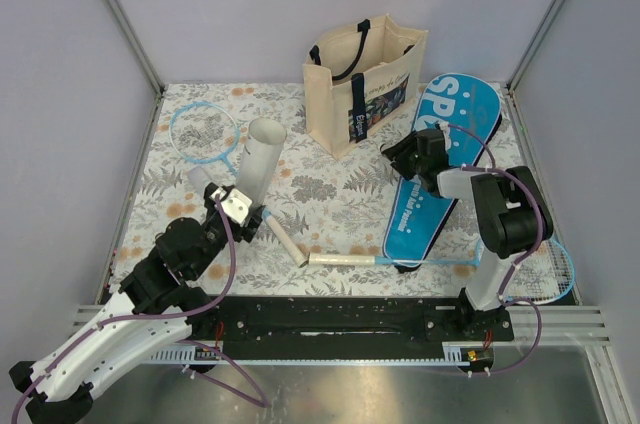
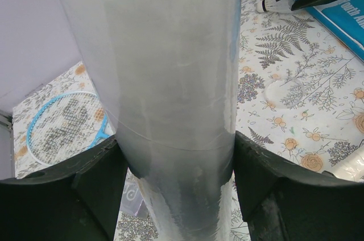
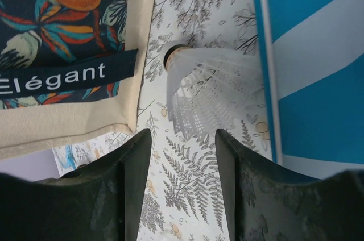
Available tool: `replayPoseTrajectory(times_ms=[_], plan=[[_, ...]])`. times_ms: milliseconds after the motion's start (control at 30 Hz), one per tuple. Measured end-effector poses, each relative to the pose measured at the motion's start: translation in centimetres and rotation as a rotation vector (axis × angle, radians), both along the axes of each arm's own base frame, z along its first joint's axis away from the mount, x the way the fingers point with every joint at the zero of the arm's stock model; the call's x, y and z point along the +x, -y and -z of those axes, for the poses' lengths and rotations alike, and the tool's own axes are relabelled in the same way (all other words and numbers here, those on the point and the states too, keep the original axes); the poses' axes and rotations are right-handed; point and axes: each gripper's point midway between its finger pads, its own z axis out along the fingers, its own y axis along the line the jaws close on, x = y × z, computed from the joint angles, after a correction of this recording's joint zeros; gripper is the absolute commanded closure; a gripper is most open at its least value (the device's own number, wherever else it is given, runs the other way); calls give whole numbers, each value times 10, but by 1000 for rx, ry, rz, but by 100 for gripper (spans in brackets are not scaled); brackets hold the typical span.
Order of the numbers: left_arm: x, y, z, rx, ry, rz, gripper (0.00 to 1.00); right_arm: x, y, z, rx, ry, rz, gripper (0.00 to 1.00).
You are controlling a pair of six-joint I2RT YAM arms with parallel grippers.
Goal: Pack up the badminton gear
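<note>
Right wrist view settles the matter: the shuttlecock [image 3: 207, 90] lies on the worktop [image 3: 187, 190] just ahead of the right hand [image 3: 182, 138], whose fingers [image 3: 128, 190] stand apart with nothing between them. Its long axis runs slantwise across that gap, with the cork toward the tote bag [image 3: 85, 110] on the left and the skirt fanning toward the blue case [image 3: 318, 82] on the right. Both crowd in. The bag's corner is just beside one finger and the case's edge just beside the other, so I judge a descent has little room sideways. The left hand [image 1: 237, 206] is well apart on the left, clamped around the white tube [image 1: 255, 159], which tilts with its open mouth up and far. One racket [image 1: 203, 131] lies at the far left beyond the tube. The other racket [image 1: 340, 259] stretches along the near edge, its head under the right arm.
</note>
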Motion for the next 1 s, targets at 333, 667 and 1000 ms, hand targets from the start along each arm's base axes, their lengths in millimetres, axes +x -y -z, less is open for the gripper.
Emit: replayPoseTrajectory(times_ms=[333,667,1000], plan=[[0,0,0,0,0,2,57,10,17,-4,6,37,36,45],[1,4,5,15,-17,15,57,16,17,-1,-4,46,22,81],[-2,19,16,44,-55,87,58,11,27,-62,-71,178,-45,100]])
